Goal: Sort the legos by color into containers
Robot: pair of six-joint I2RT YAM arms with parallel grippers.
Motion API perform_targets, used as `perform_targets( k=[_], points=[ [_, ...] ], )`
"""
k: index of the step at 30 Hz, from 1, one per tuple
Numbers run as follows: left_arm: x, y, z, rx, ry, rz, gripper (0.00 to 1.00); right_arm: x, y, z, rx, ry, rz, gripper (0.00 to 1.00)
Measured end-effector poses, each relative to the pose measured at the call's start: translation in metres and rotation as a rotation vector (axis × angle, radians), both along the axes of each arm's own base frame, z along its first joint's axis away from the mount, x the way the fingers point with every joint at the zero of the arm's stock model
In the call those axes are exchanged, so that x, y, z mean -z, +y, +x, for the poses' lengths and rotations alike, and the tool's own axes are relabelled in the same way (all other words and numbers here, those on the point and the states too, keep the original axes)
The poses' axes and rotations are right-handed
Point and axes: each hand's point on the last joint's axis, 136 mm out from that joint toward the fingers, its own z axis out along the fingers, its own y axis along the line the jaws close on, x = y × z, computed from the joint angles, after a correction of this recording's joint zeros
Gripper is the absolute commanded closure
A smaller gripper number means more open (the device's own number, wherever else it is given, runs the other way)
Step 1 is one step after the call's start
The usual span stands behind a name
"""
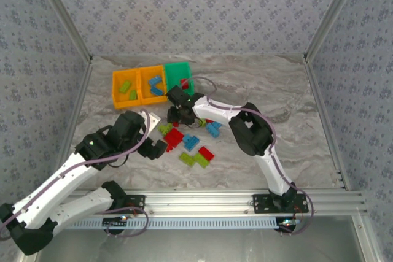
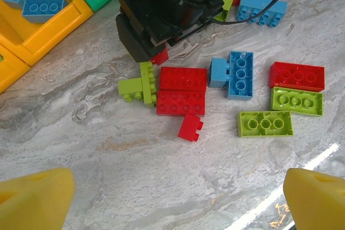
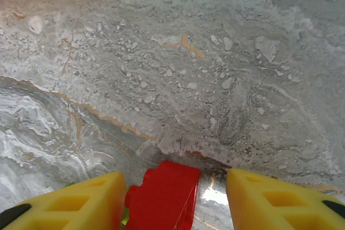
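Note:
Loose legos (image 1: 190,142) in red, light blue and lime lie on the marble table in front of the containers (image 1: 152,84), two orange bins and a green bin (image 1: 179,73). My right gripper (image 3: 175,187) is down at the far edge of the pile with a small red lego (image 3: 164,192) between its yellow fingers (image 3: 91,203). The brick lies against the left finger, with a gap still showing on its right side. My left gripper (image 2: 178,197) hangs wide open over bare table, short of a small red brick (image 2: 190,127) and a red double block (image 2: 181,90).
The right arm's black wrist (image 2: 161,14) stands just beyond the pile. Lime bricks (image 2: 264,123) and blue bricks (image 2: 240,74) lie to the right. Blue legos (image 2: 45,7) rest in the middle orange bin, green ones (image 1: 126,87) in the left bin, and a red one (image 1: 184,83) in the green bin.

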Motion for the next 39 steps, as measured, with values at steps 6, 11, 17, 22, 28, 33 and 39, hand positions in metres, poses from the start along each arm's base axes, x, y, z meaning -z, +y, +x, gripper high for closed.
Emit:
perform_targets(
  k=[6,11,17,22,28,33,39],
  points=[
    [0.000,0.001,0.001,-0.005,-0.004,0.004,0.01,-0.003,-0.016,0.002,0.059,0.007,0.030,0.73],
    [-0.001,0.003,0.002,-0.013,-0.012,0.008,0.01,-0.034,-0.041,0.005,0.084,-0.052,0.035,0.73],
    [-0.005,0.006,0.002,-0.023,-0.031,0.005,0.01,-0.129,-0.034,0.042,0.060,-0.355,0.066,0.74],
    [-0.003,0.007,0.003,-0.030,-0.034,0.013,0.01,-0.180,-0.016,0.101,0.058,-0.624,0.048,0.72],
    [-0.002,0.008,0.004,-0.033,-0.035,0.017,0.01,-0.145,0.005,0.167,0.022,-0.703,-0.029,0.56],
    [0.001,0.010,0.005,-0.042,-0.035,0.031,0.01,-0.119,0.004,0.180,-0.027,-0.679,-0.108,0.41],
    [0.004,0.011,0.007,-0.053,-0.033,0.044,0.01,-0.153,-0.004,0.156,-0.075,-0.686,-0.142,0.42]
  ],
)
